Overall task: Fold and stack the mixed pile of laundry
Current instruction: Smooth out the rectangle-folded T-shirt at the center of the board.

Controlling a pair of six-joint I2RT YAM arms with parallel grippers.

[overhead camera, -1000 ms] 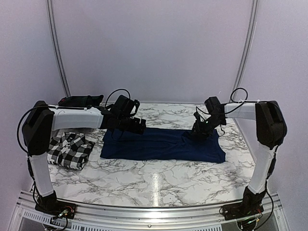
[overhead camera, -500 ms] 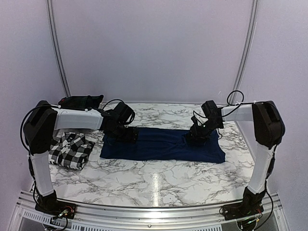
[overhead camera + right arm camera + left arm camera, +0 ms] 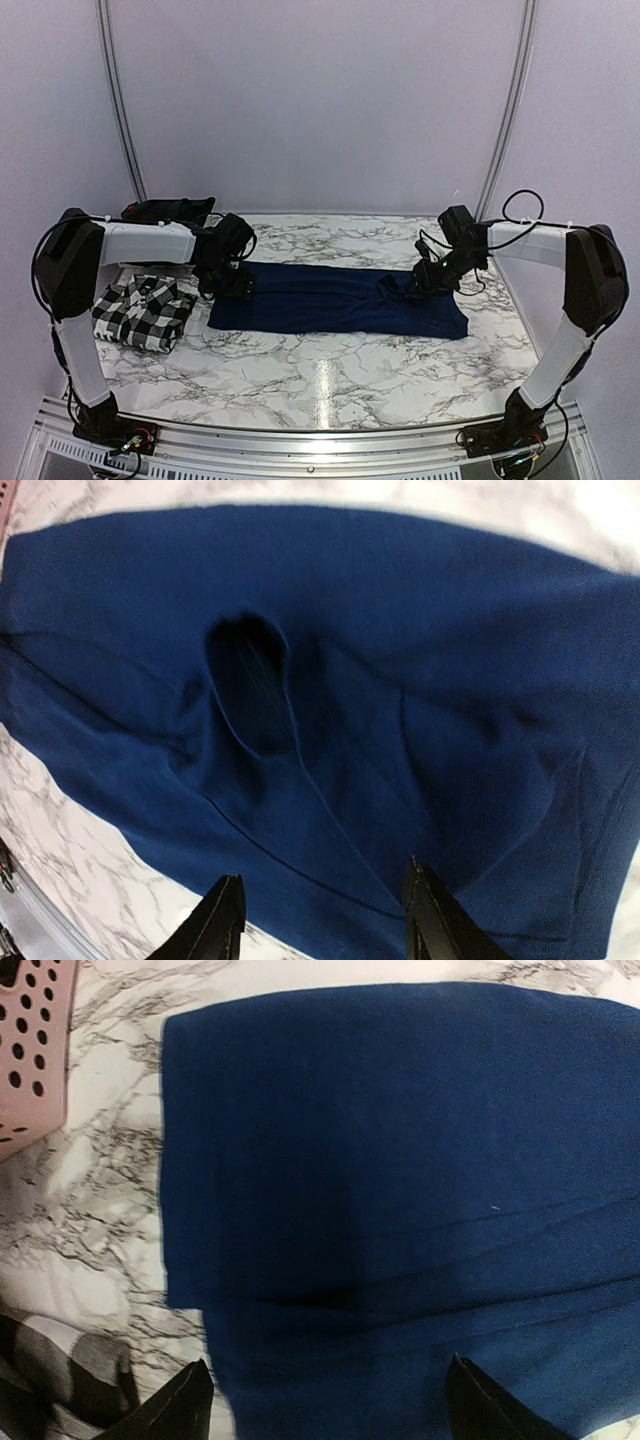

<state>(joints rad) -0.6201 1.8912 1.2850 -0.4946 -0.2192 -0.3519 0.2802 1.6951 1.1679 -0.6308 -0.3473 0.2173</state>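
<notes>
While both arms (image 3: 150, 242) (image 3: 520, 238) stoop — wrists low — jaws gape over the navy T-shirt (image 3: 330, 300).

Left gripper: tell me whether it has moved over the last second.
Yes. The left gripper moved left over the navy shirt, toward the checked shirt.

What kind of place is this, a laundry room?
Probably a robot test booth, not a home: two arms bolted to a marble-pattern table, plain pale walls close around, and a navy T-shirt spread out.
</notes>
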